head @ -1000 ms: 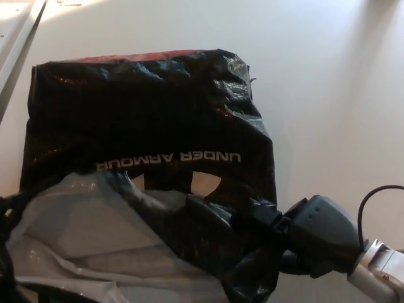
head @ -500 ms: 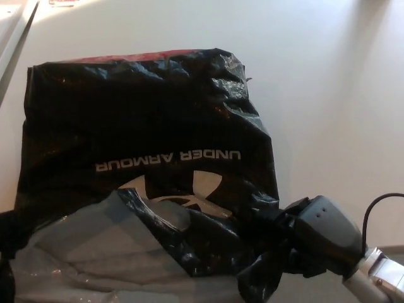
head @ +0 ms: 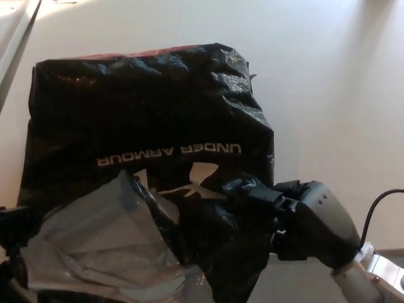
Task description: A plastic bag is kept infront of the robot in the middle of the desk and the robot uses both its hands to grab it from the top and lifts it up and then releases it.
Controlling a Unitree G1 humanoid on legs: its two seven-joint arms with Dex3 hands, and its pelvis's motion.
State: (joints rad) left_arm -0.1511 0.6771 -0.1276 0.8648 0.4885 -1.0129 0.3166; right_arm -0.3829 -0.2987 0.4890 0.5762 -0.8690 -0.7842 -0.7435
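Right hand fingers closed on plastic bag top edge.

A single head-mounted camera looks steeply down and forward over the pale worktop, close enough that the black plastic bag fills most of the frame. The robot's right hand enters at lower right, near the lens. No second view overlaps this one.

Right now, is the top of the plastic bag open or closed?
Open. The plastic bag gapes at its near edge, showing the grey inner lining, while the right hand grips that edge.
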